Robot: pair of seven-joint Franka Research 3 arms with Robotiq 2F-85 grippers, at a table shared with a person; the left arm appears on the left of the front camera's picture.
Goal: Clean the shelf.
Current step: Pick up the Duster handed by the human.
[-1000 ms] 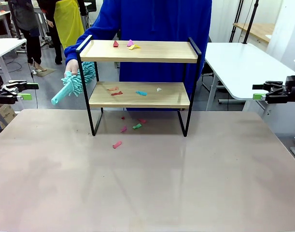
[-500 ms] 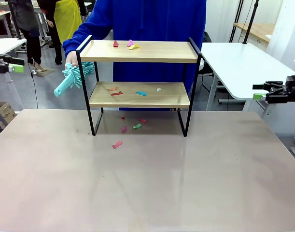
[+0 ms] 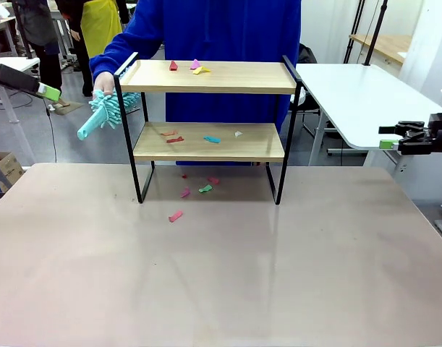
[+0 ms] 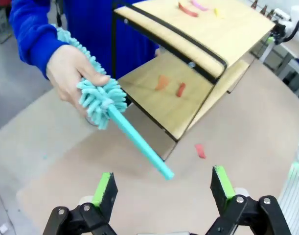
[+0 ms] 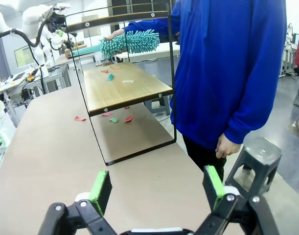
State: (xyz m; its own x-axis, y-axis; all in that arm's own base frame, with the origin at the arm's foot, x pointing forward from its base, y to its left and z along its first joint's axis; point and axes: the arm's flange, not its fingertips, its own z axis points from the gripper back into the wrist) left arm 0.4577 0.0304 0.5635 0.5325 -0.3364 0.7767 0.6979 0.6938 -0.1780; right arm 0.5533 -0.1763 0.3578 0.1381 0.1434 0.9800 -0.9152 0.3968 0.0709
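As the front view showed, shelf stood mid-table, toward the far side, coloured scraps on both boards; a hand held teal duster at its left end. Left wrist: left gripper wide, empty, duster handle perhaps just short of its fingertips. Right wrist: right gripper wide, empty, shelf well apart.

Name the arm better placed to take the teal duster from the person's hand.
Left. The left claw is open and faces the duster, whose handle points toward it. The right claw, also open, sits past the opposite end of the shelf.
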